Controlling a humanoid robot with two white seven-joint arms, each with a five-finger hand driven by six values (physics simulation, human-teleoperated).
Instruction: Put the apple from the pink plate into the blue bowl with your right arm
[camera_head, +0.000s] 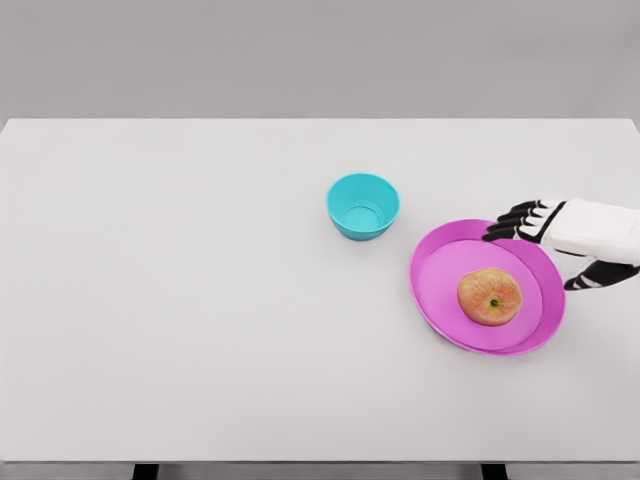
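Observation:
A reddish-yellow apple lies on the pink plate at the right of the white table. The blue bowl stands upright and holds nothing, up and to the left of the plate. My right hand comes in from the right edge and hovers over the plate's far right rim, just above and right of the apple. Its black fingers are spread and hold nothing, and the thumb points down beside the plate. The left arm does not show.
The white table fills most of the view, with its front edge near the bottom and its far edge against a grey wall.

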